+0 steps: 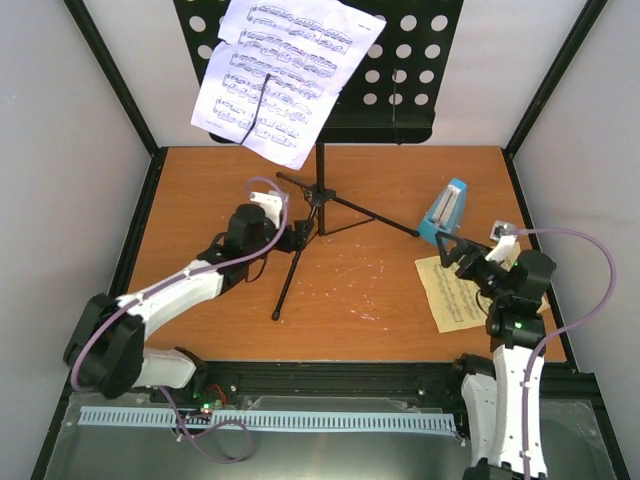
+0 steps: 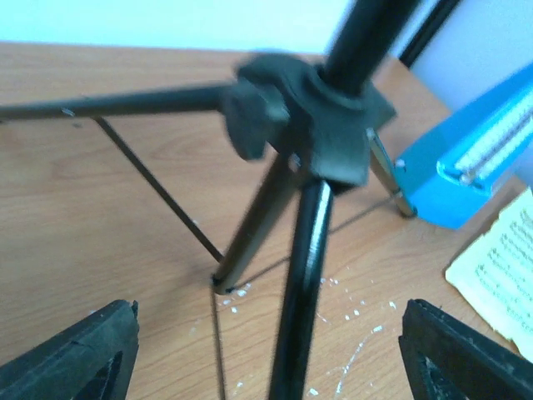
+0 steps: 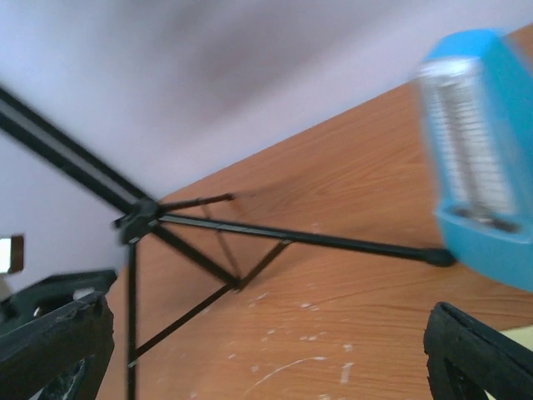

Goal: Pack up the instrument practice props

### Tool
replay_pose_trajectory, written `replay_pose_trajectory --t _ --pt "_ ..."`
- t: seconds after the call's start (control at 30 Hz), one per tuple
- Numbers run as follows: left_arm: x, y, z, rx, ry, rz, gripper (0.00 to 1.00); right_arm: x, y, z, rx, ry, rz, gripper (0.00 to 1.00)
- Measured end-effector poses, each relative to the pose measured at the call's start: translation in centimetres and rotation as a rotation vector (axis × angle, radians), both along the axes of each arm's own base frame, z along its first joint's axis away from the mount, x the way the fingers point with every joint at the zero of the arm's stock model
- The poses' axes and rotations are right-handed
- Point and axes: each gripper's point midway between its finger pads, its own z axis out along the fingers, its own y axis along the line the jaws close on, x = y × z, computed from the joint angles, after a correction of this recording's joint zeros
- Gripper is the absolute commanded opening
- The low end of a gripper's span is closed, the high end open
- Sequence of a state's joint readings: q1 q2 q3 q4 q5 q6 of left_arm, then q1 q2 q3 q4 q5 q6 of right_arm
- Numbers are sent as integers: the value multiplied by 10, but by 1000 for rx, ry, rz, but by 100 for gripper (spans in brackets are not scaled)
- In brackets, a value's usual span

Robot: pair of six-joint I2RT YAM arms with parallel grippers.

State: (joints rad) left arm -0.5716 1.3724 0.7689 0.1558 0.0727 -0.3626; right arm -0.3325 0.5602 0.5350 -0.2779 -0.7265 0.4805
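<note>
**A:** What's the left gripper [image 2: 268, 317] doing?

**B:** Its jaws are spread wide and hold nothing. The black tripod music stand with round-holed desk [image 2: 329, 117] stands upright just ahead, and one leg slants down between the fingers [image 2: 83, 350].

**A:** And the right gripper [image 3: 268, 312]?

**B:** Also wide and empty. The small blue wedge metronome with clear plastic cover [image 3: 479, 150] stands upright on the orange-brown wooden table [image 1: 380, 290], just ahead and off to one side. I'd say the right arm is the nearer one.

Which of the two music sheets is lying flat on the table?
The yellowish sheet beside the blue metronome lies flat on the table; the white sheet is propped up on the black music stand.
</note>
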Motion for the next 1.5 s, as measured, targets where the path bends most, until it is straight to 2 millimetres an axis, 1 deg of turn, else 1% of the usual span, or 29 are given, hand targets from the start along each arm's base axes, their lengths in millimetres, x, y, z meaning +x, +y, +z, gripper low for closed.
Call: replay_pose_trajectory --t 0.1,0.23,0.33,0.4,0.47,0.53,0.57,0.63,0.67,0.7,0.8,0.87,0.93,1.0,1.13,1.4,1.5 --pt "-3 24 25 -40 -47 55 94 -4 32 6 8 -23 113 97" --pt "-13 47 55 -86 -95 87 96 -11 80 5 10 -19 273 94" --pt "-27 55 79 -134 -122 62 96 -18 118 -2 3 8 389 92" --pt "-38 58 92 -157 -126 34 97 -28 147 -4 -14 27 481 91" --pt "-48 58 107 -174 -131 5 97 -39 176 2 -40 34 566 90" --pt "-59 59 126 -188 -141 -20 97 -50 204 25 -61 -3 647 88" --pt "-65 60 139 -195 -157 -29 97 -55 217 41 -66 -32 683 87" --pt "-74 64 167 -205 -199 -41 97 -62 235 71 -69 -95 728 85" --pt "-77 65 180 -208 -222 -44 97 -64 243 91 -67 -135 742 85" --pt "-81 67 195 -210 -251 -48 97 -66 250 112 -59 -178 755 85" --pt "-90 76 236 -201 -359 -33 98 -66 260 157 -37 -268 759 85" --pt "-95 85 248 -184 -416 -8 99 -61 262 181 -21 -314 744 85" --pt "-99 95 253 -163 -476 27 99 -53 266 202 -12 -347 721 85" --pt "-102 103 248 -138 -521 57 99 -42 271 221 -7 -371 687 84" --pt "-104 112 235 -95 -584 91 99 -15 280 243 -7 -385 600 81" --pt "-99 115 210 -26 -609 105 99 29 282 251 -45 -352 427 79" --pt "-99 118 209 -21 -617 120 99 38 280 250 -58 -344 382 78"
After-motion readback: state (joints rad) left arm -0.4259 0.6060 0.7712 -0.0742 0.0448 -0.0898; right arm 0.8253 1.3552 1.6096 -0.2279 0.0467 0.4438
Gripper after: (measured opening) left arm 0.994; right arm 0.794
